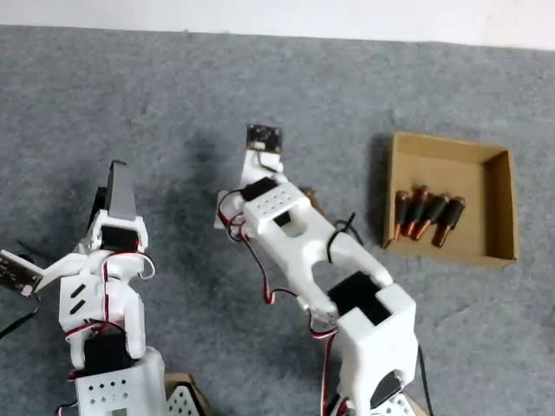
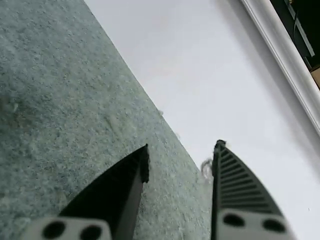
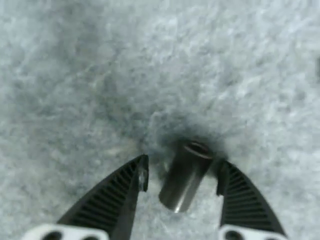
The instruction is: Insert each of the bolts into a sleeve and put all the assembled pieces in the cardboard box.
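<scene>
1. Where the right gripper (image 3: 182, 169) hangs low over the grey mat (image 1: 173, 95), its jaws stand apart with a dark metal piece (image 3: 185, 176) lying on the mat between them. A gap shows on each side, so nothing is clamped.
2. The piece's long axis runs roughly along the line of the fingers, leaning a little to one side, with its round end pointing away from the wrist. I cannot tell whether it is a bare sleeve or a sleeve with a bolt in it.
3. The coming move looks like a squeeze across the piece's short width. The fingers flank it, so little re-aiming seems needed, though the slight lean could make it twist as the jaws meet it.
4. In the high view the cardboard box (image 1: 408, 149) sits apart from the right arm (image 1: 295, 234), on its right, holding four assembled pieces (image 1: 425, 215) side by side.
5. The left gripper (image 2: 180, 155), jaws apart and empty, stays out of this. It is well apart from piece and box, and the right arm is nearer both.
</scene>
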Controlling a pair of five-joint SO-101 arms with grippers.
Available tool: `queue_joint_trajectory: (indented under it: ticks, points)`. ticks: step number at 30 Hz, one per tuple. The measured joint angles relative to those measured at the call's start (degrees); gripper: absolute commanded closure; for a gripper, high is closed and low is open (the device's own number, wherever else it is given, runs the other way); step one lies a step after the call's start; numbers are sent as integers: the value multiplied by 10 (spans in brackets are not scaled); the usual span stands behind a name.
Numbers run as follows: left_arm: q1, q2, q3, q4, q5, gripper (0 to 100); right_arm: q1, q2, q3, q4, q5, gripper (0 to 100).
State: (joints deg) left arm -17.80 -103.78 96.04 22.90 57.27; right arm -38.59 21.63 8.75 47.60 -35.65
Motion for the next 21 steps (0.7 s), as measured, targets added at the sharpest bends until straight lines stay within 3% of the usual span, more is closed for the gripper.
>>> queue_joint_trajectory:
  ticks: [5, 11, 21]
  points:
    - [0, 0, 0, 0, 0, 800, 20, 8, 0, 1, 39, 993]
    - [0, 0, 0, 0, 0, 800, 21, 9, 0, 1, 85, 994]
    - [0, 0, 0, 0, 0, 800, 38, -65, -30, 91, 207, 994]
